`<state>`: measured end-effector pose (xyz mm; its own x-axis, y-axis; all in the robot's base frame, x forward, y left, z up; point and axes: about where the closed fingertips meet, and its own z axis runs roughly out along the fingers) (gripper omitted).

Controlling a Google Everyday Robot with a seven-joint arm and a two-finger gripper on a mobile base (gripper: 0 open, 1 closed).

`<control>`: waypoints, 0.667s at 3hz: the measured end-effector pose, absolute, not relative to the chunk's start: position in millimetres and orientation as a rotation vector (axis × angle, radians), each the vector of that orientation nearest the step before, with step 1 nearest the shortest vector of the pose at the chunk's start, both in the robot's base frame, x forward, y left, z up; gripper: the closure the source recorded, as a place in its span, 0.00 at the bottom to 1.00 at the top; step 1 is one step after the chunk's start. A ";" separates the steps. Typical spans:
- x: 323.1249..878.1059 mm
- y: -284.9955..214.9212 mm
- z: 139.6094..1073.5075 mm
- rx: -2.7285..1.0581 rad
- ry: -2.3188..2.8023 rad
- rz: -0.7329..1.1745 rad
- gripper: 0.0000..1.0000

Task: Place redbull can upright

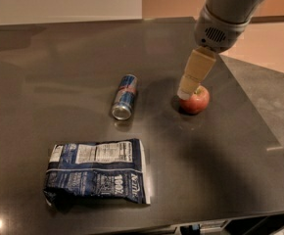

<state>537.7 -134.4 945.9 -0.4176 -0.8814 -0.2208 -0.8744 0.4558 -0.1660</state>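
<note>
Redbull can (124, 97) lying flat, gripper (185, 94) seemingly over neighbouring apple (200, 103)

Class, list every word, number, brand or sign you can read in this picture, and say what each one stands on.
"100%": on the blue-and-white snack bag, sideways to the camera.
Snack bag's white label panel: print too small to read.
Snack bag's other white lettering: too blurred to read.
redbull can, lying on its side: a red mark, no legible letters.
gripper, just over the apple: no text visible.
</note>
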 end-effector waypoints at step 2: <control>574.4 -67.6 923.3 -1.224 2.598 0.008 0.00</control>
<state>574.4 -67.6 923.3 -0.6073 -0.7562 -0.2436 -0.7577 0.6435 -0.1086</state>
